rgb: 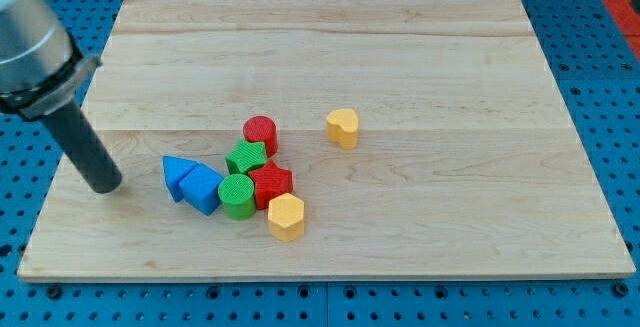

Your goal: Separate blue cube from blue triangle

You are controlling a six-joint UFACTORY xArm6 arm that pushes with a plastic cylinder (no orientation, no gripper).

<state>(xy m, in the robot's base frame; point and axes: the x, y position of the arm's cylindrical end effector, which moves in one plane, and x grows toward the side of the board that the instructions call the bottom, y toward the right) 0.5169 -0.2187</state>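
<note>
The blue triangle [177,175] lies at the board's lower left, touching the blue cube [203,189] on its right. The blue cube touches a green cylinder [237,196]. My tip [104,184] rests on the board to the left of the blue triangle, a short gap away, not touching it. The dark rod slants up to the view's top left.
A cluster sits right of the blue cube: a green star [246,157], a red cylinder [260,133], a red star [271,182] and a yellow hexagon [286,216]. A yellow heart-like block [342,127] stands apart to the right. The wooden board [430,57] lies on a blue pegboard.
</note>
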